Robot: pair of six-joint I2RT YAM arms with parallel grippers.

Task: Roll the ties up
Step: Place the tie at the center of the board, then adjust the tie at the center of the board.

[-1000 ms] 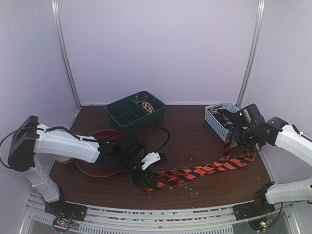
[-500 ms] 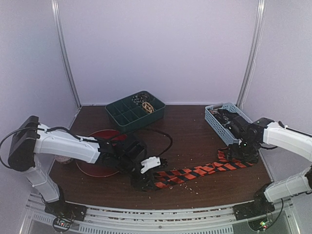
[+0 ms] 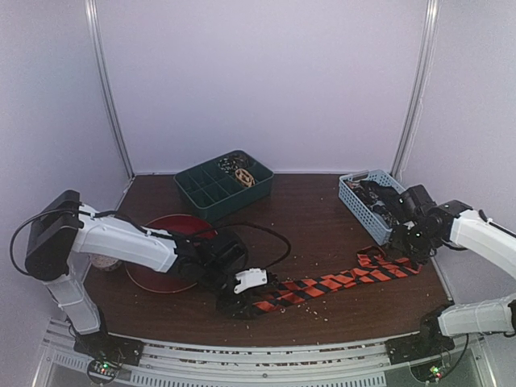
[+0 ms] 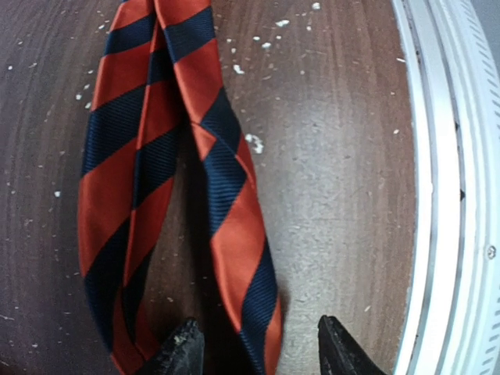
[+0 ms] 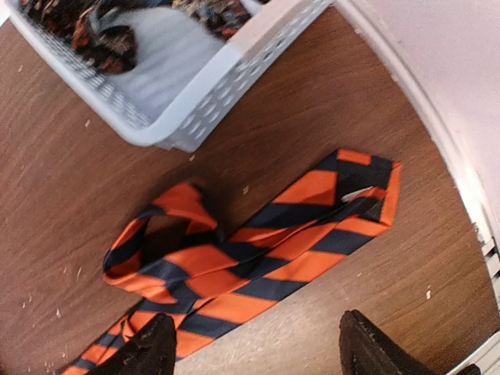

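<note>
Nope, can't make out any writing, labels, brands or numbers anywhere in these shots.

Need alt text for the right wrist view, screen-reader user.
An orange-and-dark striped tie lies loosely folded on a brown wooden table beside a pale blue perforated basket holding dark patterned fabric. The right hand hovers open above, black fingertips at the bottom edge, nothing between them.

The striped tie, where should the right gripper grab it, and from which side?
Probably the striped tie by its free end, which lies flat past the bunched fold. Bring the right gripper straight down, jaws across the band's width.
</note>
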